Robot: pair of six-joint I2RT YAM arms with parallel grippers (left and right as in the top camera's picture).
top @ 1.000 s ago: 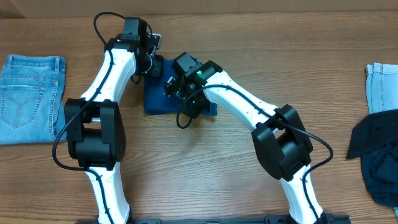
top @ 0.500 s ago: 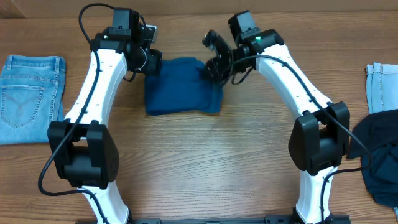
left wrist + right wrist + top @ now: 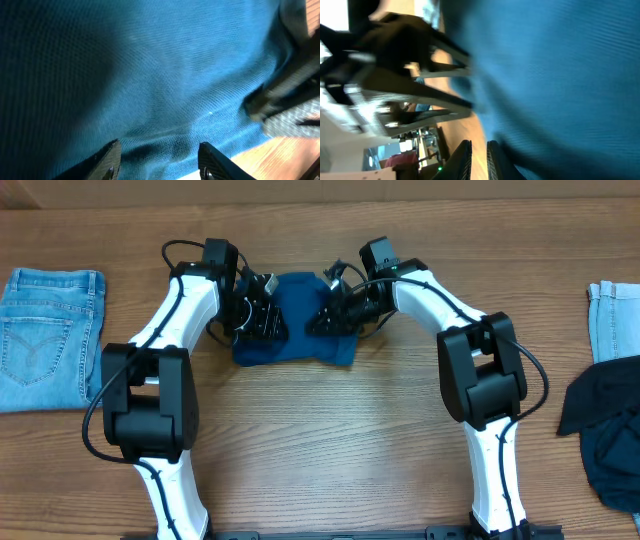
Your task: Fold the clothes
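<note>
The deep blue shirt lies folded in a small wrinkly rectangle on the wooden table at the centre back. My left gripper rests over its left part; in the left wrist view the gripper is open, with blue shirt spread under the fingers and nothing held. My right gripper sits at the shirt's right side; in the right wrist view the gripper has its jaws nearly together, with only wood showing in the thin gap, beside the shirt.
Folded light-blue jeans lie at the left edge. More light-blue denim and a dark navy cloth heap lie at the right edge. The left arm shows in the right wrist view.
The left gripper has come inward and down from the shirt's far left corner onto its left side; the right one has risen a little at its right side. The shirt lies about as wide as a second ago.
</note>
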